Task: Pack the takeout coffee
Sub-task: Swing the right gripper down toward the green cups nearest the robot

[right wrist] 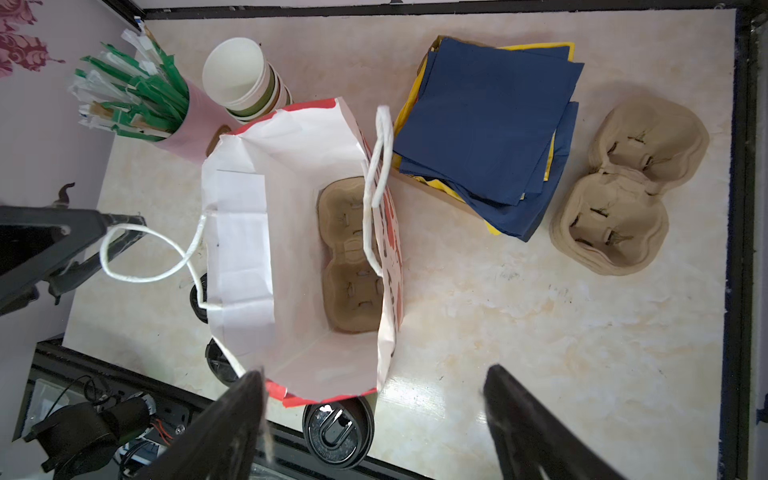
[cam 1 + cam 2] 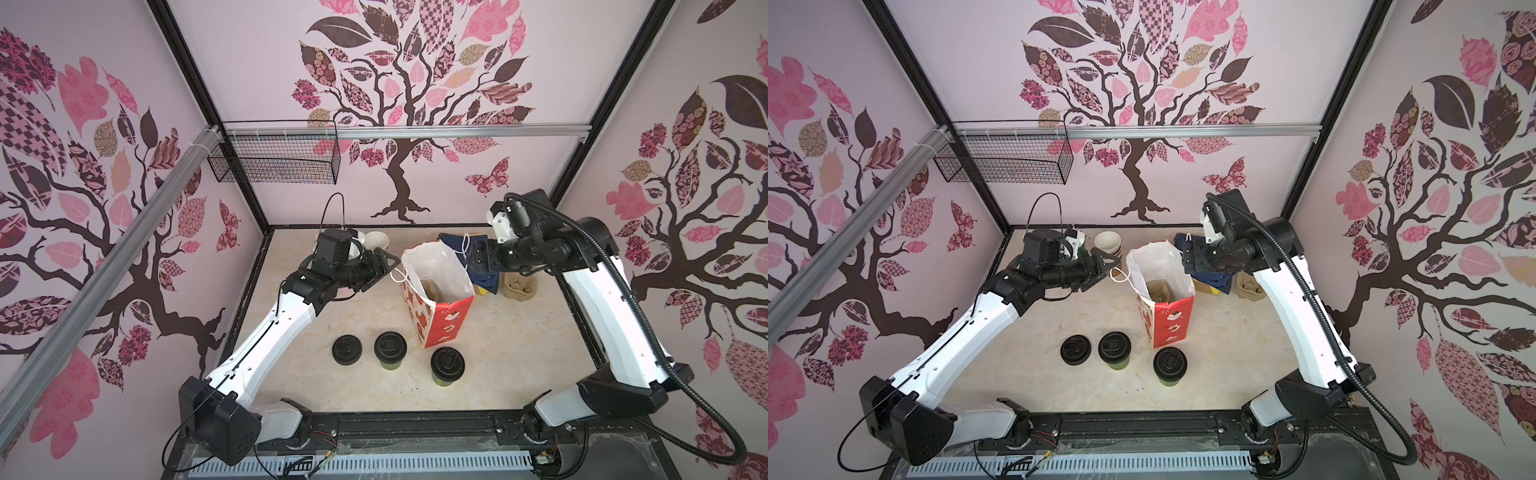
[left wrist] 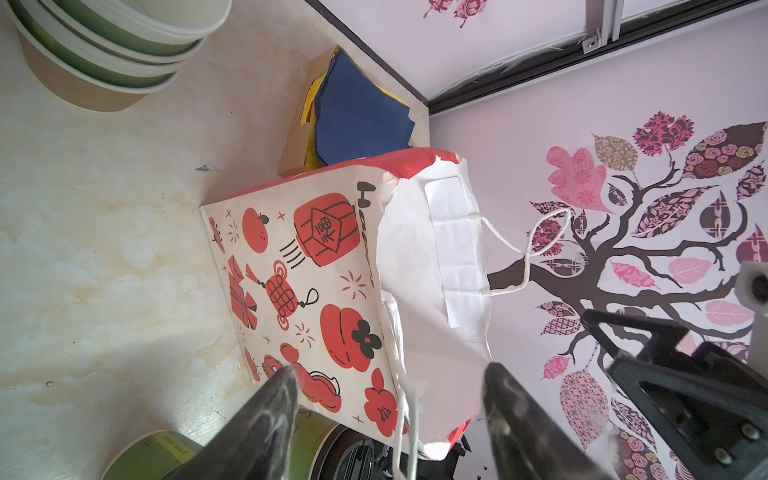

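Observation:
Two green takeout coffee cups with black lids [image 2: 390, 351] [image 2: 446, 365] stand near the table's front, also in a top view [image 2: 1114, 347] [image 2: 1170, 365]. Behind them is an upright red-and-white paper bag [image 2: 440, 320] [image 1: 241, 241], open at the top, with a brown pulp cup carrier [image 1: 353, 257] on its bottom. My left gripper [image 2: 384, 266] [image 3: 390, 374] is open beside the bag's left rim, next to its white string handle [image 3: 528, 249]. My right gripper [image 2: 476, 255] [image 1: 374, 376] hangs open over the bag's right rim, holding nothing. One lidded cup [image 1: 337, 432] shows below it.
A squat stack of bare black lids [image 2: 347, 349] sits left of the cups. At the back are empty paper cups [image 1: 245, 79], a pink cup of wrapped straws [image 1: 183, 120], blue napkins [image 1: 490, 124] and spare pulp carriers [image 1: 623, 195]. A wire basket [image 2: 274, 158] hangs on the back wall.

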